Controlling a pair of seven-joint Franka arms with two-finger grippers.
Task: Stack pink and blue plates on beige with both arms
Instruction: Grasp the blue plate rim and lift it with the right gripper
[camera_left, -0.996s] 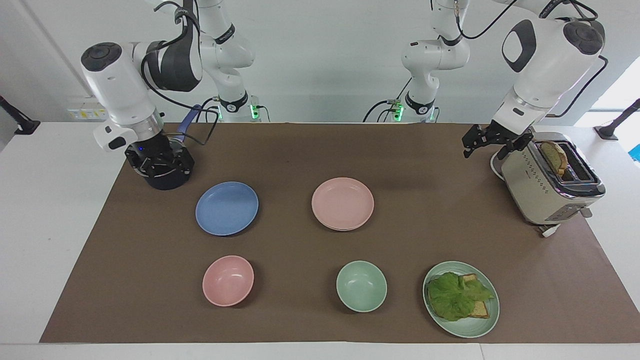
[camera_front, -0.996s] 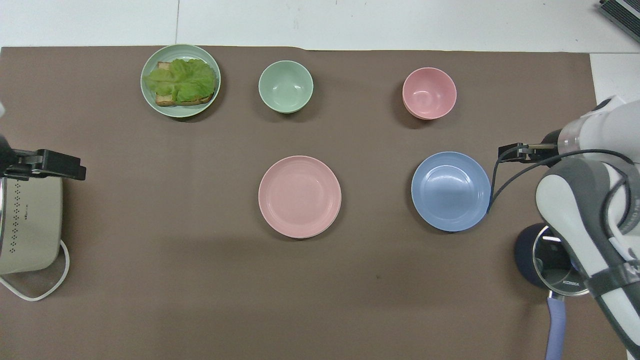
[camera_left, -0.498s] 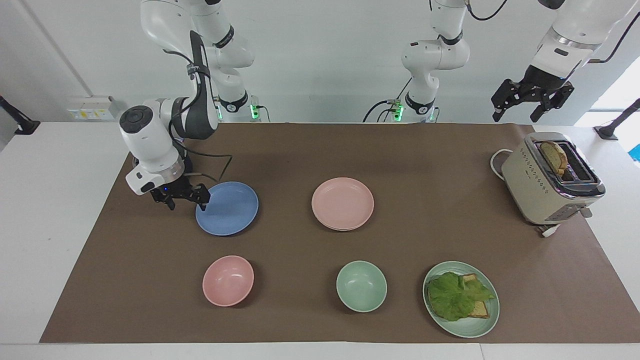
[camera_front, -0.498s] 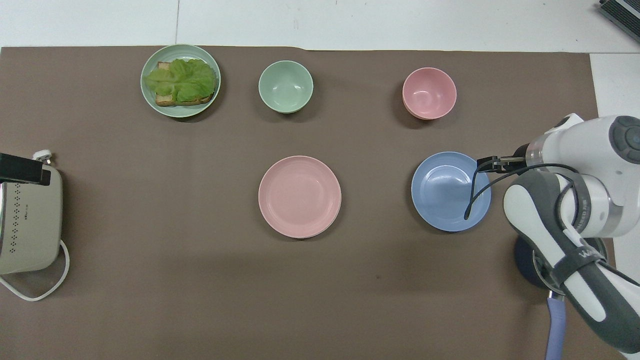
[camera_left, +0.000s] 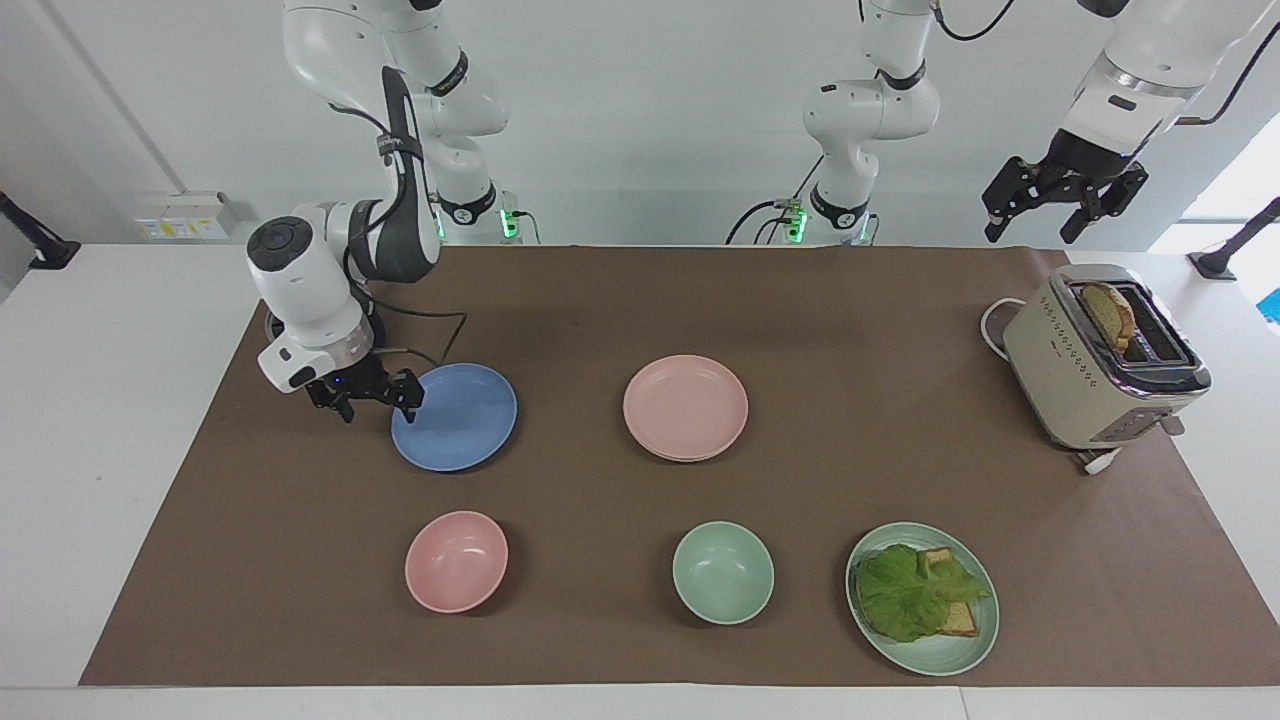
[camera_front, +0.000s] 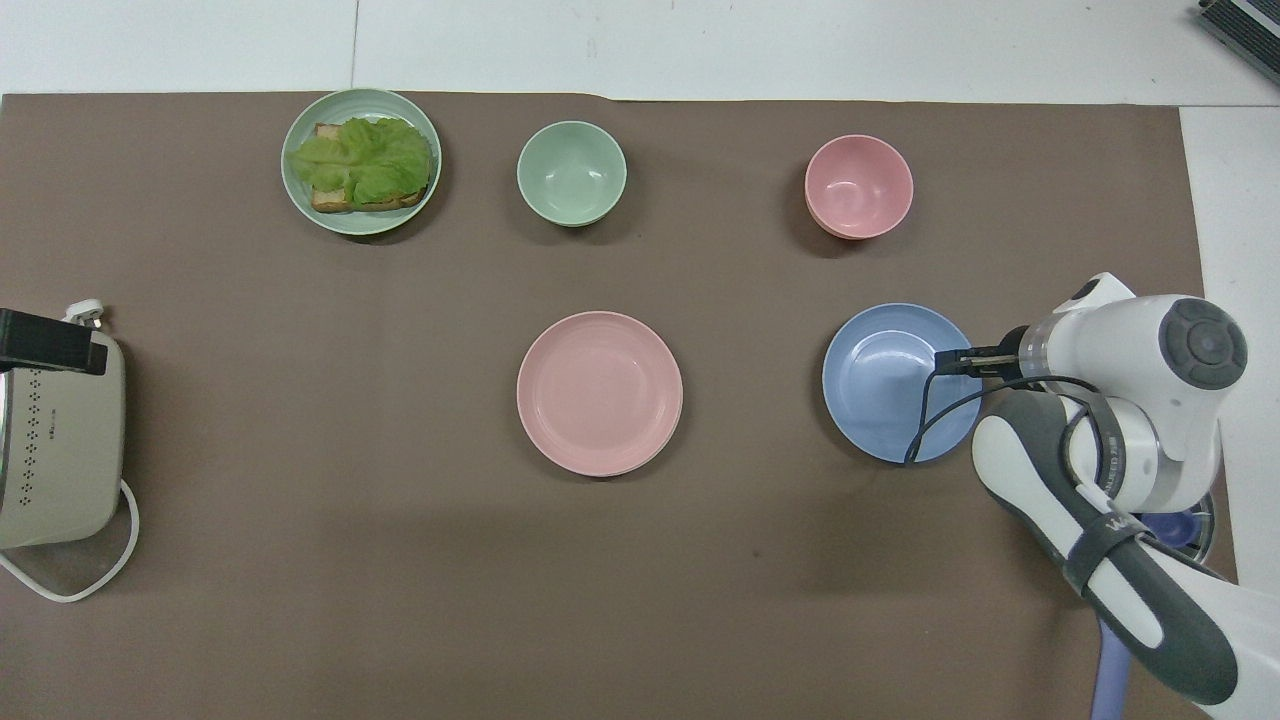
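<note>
The blue plate (camera_left: 460, 420) (camera_front: 890, 385) lies flat toward the right arm's end of the table. My right gripper (camera_left: 378, 407) (camera_front: 950, 362) is low at that plate's rim, on the side toward the right arm's end. Its fingers stand open astride the rim, one over the plate and one outside it. The pink plate (camera_left: 685, 402) (camera_front: 600, 390) sits mid-table. Only a thin rim (camera_left: 686, 458) of the beige plate shows under it. My left gripper (camera_left: 1030, 232) hangs open, high in the air over the table edge near the toaster.
A beige toaster (camera_left: 1100, 365) holding a bread slice stands at the left arm's end. Farther from the robots are a pink bowl (camera_left: 456, 560), a green bowl (camera_left: 723, 572) and a green plate (camera_left: 975, 640) with lettuce on bread. A dark pot (camera_front: 1185, 525) sits under the right arm.
The right gripper came down to the blue plate's rim, then edged in over it. The left gripper rose from beside the toaster and now holds still.
</note>
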